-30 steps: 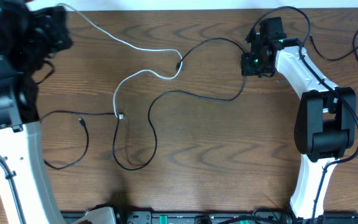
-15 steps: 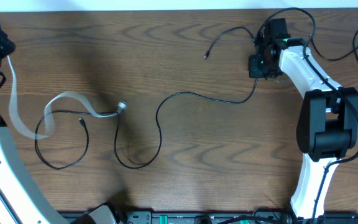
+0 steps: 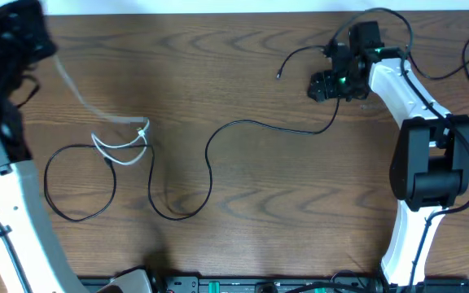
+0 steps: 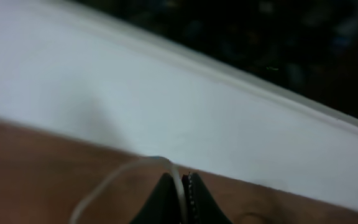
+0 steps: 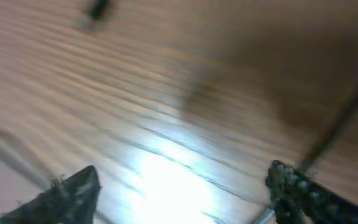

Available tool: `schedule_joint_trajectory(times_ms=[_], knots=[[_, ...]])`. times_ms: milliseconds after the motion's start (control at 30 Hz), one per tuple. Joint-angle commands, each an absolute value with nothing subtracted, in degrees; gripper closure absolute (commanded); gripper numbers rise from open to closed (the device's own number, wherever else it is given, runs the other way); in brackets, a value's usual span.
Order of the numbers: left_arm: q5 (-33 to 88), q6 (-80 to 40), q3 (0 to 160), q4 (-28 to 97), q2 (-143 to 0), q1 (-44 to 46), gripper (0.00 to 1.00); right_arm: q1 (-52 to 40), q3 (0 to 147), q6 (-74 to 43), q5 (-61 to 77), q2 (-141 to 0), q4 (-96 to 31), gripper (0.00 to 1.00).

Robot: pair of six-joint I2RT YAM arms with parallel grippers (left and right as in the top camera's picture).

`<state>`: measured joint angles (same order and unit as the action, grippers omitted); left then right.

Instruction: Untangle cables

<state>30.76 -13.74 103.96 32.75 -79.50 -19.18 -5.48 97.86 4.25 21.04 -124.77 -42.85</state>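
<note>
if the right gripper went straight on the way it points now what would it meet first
Can't tell for sure: the black cable's loose plug end is just ahead of the right gripper, but height is unclear, so it might meet that, pass over it, or meet the wooden table top first.

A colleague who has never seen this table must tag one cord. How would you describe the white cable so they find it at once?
Look at the left half of the wooden table. The white cable runs from the left gripper at the far edge down to a small loop with a plug end. It is the only pale cord among the black cables.
</note>
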Motion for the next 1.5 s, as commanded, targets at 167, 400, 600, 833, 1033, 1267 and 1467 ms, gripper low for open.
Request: schedule_joint_trajectory(times_ms=[167,400,600,833,1033,1267,1467], knots=[[42.9,-20.0,104.2,18.8,-79.6,-5.3,0.93,-8.2,103.0,12.1,47.1,-113.2,-40.0,0.02],[42.9,-29.5,104.2,5.8,-80.2,-1.0,0.92,-14.3,103.0,13.0,57.7,-112.5,-35.7,0.01],[42.8,-36.1,104.2,-2.7,-80.9,-0.9,0.92,-21.1,103.0,12.9,59.1,-112.5,-30.1,0.01],[42.5,-36.4,104.2,-2.9,-81.2,-0.9,0.93,-24.9,103.0,12.5,67.5,-112.5,-23.8,0.08],[42.4,-37.2,104.2,-2.9,-81.3,-0.9,0.93,-27.9,103.0,12.5,69.3,-112.6,-20.7,0.12],[42.5,-37.7,104.2,-2.7,-81.3,-0.9,0.93,-32.7,103.0,12.5,65.2,-112.6,-20.3,0.14],[42.7,-38.4,104.2,-1.7,-81.3,-0.9,0.92,-37.2,103.0,12.4,58.8,-114.3,-17.9,0.21]])
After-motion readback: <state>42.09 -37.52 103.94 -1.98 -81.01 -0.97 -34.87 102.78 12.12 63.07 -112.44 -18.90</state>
